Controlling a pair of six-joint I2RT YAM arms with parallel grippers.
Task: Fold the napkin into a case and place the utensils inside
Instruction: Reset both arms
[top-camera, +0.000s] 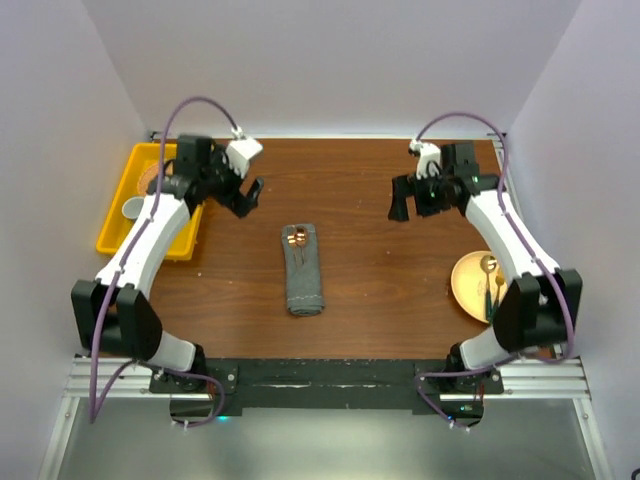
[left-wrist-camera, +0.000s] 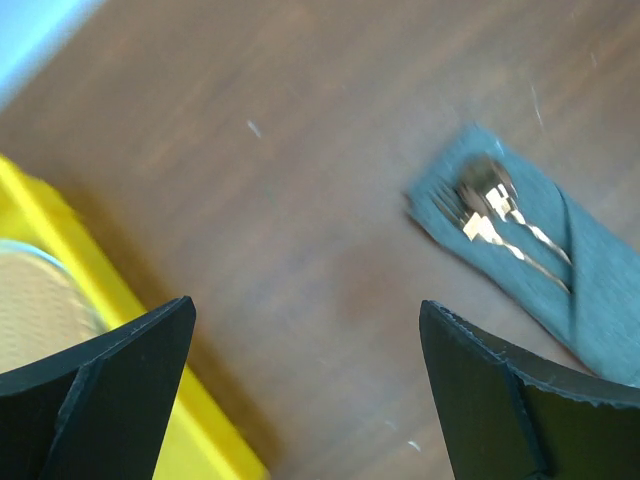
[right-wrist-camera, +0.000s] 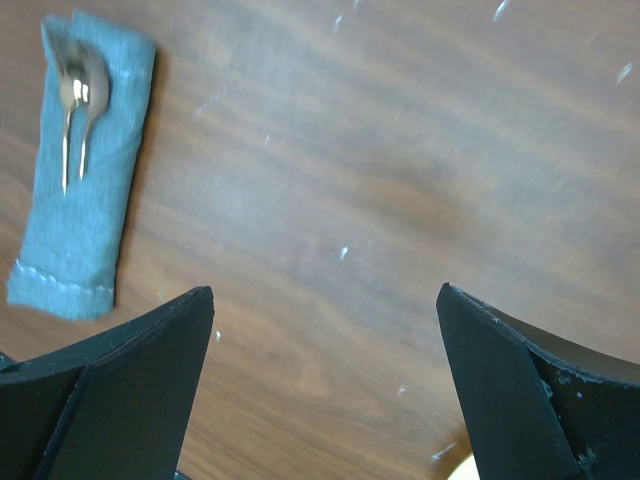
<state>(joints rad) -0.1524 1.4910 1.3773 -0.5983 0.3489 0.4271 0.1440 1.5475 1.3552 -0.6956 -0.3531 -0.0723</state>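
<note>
From the top external camera, the case (top-camera: 304, 270) is lying near the middle of the counter (top-camera: 380, 290) as a long, narrow dark grey pouch, its length running from the near edge toward the far one. The copper-coloured utensils (top-camera: 297, 238) are poking their shiny heads out of its far end. The left end effector (top-camera: 245, 197) and the right end effector (top-camera: 400, 200) are hanging over the far part of the counter, each well apart from the case, and both are gaping wide with nothing between the fingers. A yellow bin (top-camera: 130, 200) is sitting at the far left, partly under the left arm. A round yellow-orange plate (top-camera: 468, 285) is resting near the right arm, which is covering part of it.

In the left wrist camera, the black fingers (left-wrist-camera: 110, 390) are standing far apart over bare wood. The case is lying diagonally at the right with the utensil heads showing, and the bin's edge is showing at the left.

In the right wrist camera, the fingers (right-wrist-camera: 120, 390) are spread wide. The case is sitting at the upper left, a light stitched hem crossing its near end.
</note>
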